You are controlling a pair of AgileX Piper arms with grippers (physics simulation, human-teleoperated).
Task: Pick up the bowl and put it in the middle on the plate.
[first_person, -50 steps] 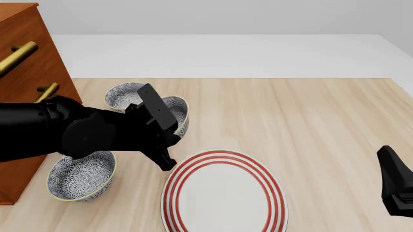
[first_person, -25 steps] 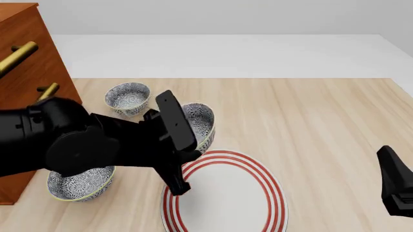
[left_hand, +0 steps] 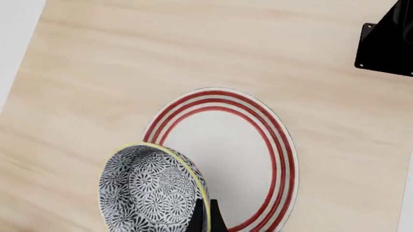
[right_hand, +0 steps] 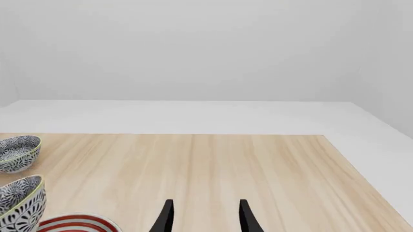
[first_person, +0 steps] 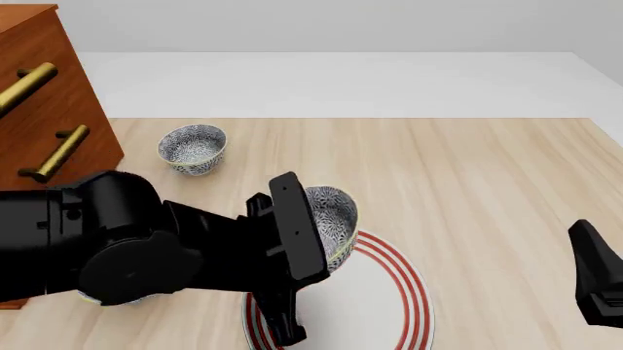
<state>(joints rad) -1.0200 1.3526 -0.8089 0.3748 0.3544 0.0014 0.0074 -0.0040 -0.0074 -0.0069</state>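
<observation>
Front view: left arm stretched low across the table from the left edge, bulky black links filling the lower left, left gripper (first_person: 309,251) pointing right and forward, clamped on the near side of the bowl (first_person: 334,214). Bowl carried tilted, lifted above the far-left rim of the plate (first_person: 409,292), not resting on it. Half a second ago held farther left, just short of the plate's edge; a second ago still beside the far bowl (first_person: 192,148), which stands alone near the wooden cabinet (first_person: 39,87). Third bowl (first_person: 93,297) at near left, almost wholly hidden behind the arm, earlier plainly visible. Right gripper (first_person: 599,281) parked at the right edge, well apart from the plate, same spot as in both earlier pictures; spread not readable from here.

Left wrist view: looking straight down. Bowl (left_hand: 154,188) gripped by its rim, one dark fingertip (left_hand: 208,218) showing against the wall, patterned inside facing the camera. Plate (left_hand: 226,154) lying on the wooden table (left_hand: 161,53), its edge partly covered by the bowl. Black part of the right arm (left_hand: 389,41) at a corner.

Right wrist view: right gripper (right_hand: 204,217) level above the table, two fingertips set well apart with nothing between them. Carried bowl (right_hand: 19,205) at the frame edge, above a sliver of plate (right_hand: 77,224); far bowl (right_hand: 18,152) behind it.
</observation>
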